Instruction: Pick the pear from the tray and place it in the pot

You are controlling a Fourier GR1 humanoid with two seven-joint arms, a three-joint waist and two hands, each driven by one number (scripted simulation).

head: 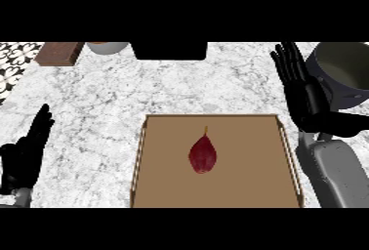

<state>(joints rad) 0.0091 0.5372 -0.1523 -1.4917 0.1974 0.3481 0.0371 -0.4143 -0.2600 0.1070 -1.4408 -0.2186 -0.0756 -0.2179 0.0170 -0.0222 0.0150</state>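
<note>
Right hand [304,93] hangs spread, holding nothing, pot [344,73] just right of it, pear [202,154] on tray [216,195] down-left. Left hand [27,151] rests open.

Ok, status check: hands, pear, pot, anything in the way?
Left hand open, resting at left edge. Right hand open, fingers up, between tray and pot. Pear lying mid-tray, untouched. Nothing between pear and pot except the right hand.
</note>
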